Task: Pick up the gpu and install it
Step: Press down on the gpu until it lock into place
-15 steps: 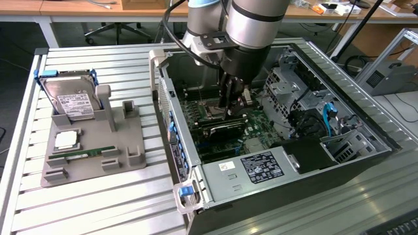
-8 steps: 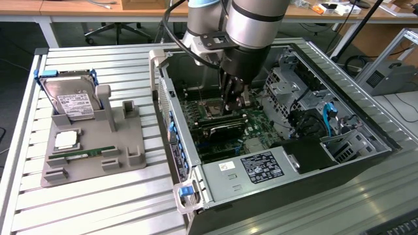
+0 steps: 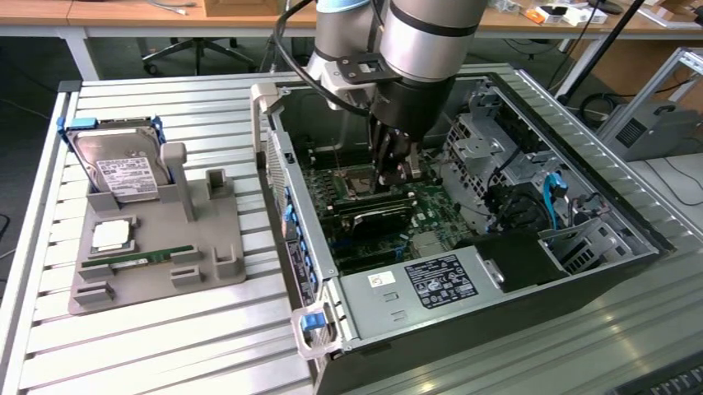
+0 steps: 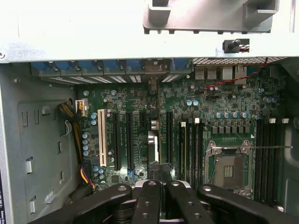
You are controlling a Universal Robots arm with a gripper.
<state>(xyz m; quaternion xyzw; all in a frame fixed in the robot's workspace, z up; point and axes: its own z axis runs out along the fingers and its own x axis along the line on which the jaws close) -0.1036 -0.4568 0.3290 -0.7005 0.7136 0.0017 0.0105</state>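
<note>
1. My gripper (image 3: 393, 183) hangs inside the open computer case (image 3: 615, 206), jaws closed tight.
2. The gpu (image 3: 387, 218) sits just below it on the motherboard (image 4: 224, 116) (edge-on, near the CPU socket (image 4: 227, 169)).

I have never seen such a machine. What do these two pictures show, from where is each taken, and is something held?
It is a robot arm with a gripper at its end. The exterior view looks from outside at a table; the wrist view comes from a camera on the arm, looking past the gripper at the green main board. On the table lie an open computer case and a grey holder with a hard drive and a memory stick. The gripper is inside the case, shut, above a black card; it grips nothing.
</note>
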